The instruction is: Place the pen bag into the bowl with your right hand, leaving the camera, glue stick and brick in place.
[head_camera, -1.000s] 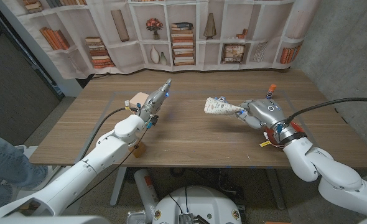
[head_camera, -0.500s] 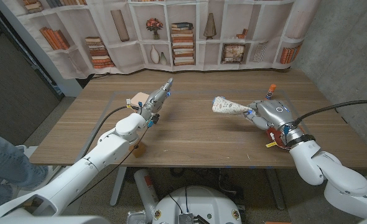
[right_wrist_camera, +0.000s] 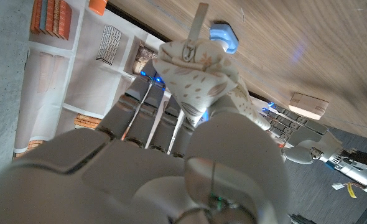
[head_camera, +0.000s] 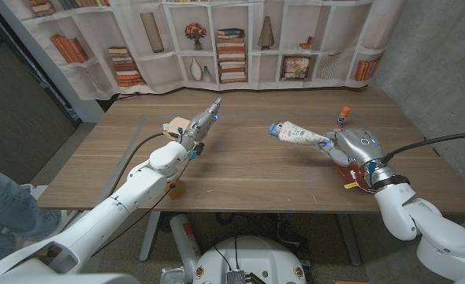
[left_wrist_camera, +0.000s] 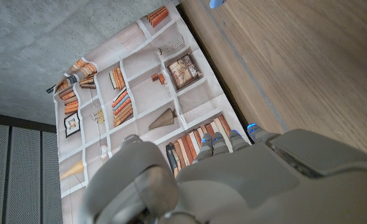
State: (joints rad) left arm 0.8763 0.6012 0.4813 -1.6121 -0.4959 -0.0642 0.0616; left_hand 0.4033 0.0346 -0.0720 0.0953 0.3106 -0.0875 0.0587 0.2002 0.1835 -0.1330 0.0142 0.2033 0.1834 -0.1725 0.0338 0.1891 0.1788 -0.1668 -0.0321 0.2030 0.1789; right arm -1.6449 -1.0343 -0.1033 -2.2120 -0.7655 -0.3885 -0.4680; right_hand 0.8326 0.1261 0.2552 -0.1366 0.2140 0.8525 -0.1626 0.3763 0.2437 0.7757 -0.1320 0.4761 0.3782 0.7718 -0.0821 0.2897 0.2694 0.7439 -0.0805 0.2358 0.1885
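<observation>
- The right hand (head_camera: 351,146) grips the pen bag (head_camera: 299,134) by its narrow end. In the right wrist view the fingers (right_wrist_camera: 146,118) wrap around the patterned cloth (right_wrist_camera: 196,81), and the hold looks firm.
- Over the last second this hand has slid toward the robot's right and taken the bag with it. The bag now hangs clear of the table (head_camera: 240,170) with its wide end pointing toward the middle, where a blue tip (head_camera: 273,126) shows.
- The bag is therefore picked up but not yet put down, so the carrying step is under way. The red bowl lies under the right hand, so the sideways drift brings the bag nearer to it.
- The left hand (head_camera: 201,126) reaches out over the table with its fingers straight and holds nothing. It has crept slightly forward but otherwise waits.
- Just beside that hand lies a tan thing (head_camera: 176,125), half hidden by the arm. It is most likely the brick.
- Farther back, the glue stick (head_camera: 342,117) stands upright just behind the right hand, where it stood a second ago. The hand passes near it, so a careless swing could knock it over.
</observation>
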